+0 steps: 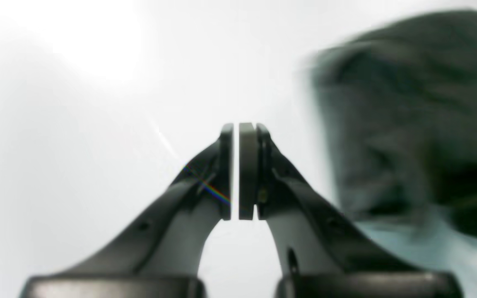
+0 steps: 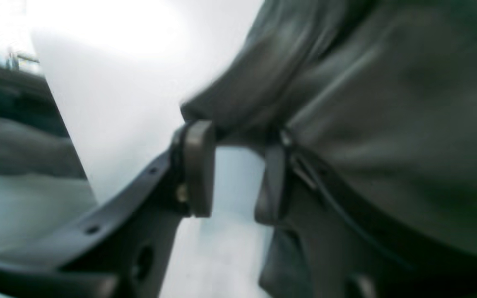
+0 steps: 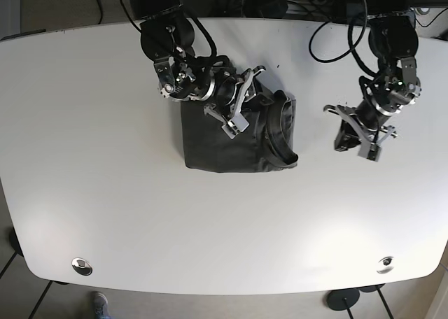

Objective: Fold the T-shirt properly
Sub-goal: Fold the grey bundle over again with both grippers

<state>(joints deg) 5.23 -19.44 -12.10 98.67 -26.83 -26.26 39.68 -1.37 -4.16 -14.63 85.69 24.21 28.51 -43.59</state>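
Observation:
The dark T-shirt (image 3: 217, 147) lies in a rough folded block at the table's middle, with a curled edge of cloth along its right side. My right gripper (image 3: 245, 101) hovers over the shirt's upper middle part. In the right wrist view this gripper (image 2: 238, 136) is open; bare table shows between its fingers, and the shirt (image 2: 387, 103) bunches against the tips. My left gripper (image 3: 343, 138) hangs over bare table to the right of the shirt. In its own view the left gripper (image 1: 236, 126) is shut on nothing, with the blurred shirt (image 1: 408, 124) off to one side.
The white table (image 3: 105, 158) stretches wide to the left, right and front of the shirt. Black cables (image 3: 329, 4) and equipment run along the back edge. Two metal fittings (image 3: 82, 265) sit near the front corners.

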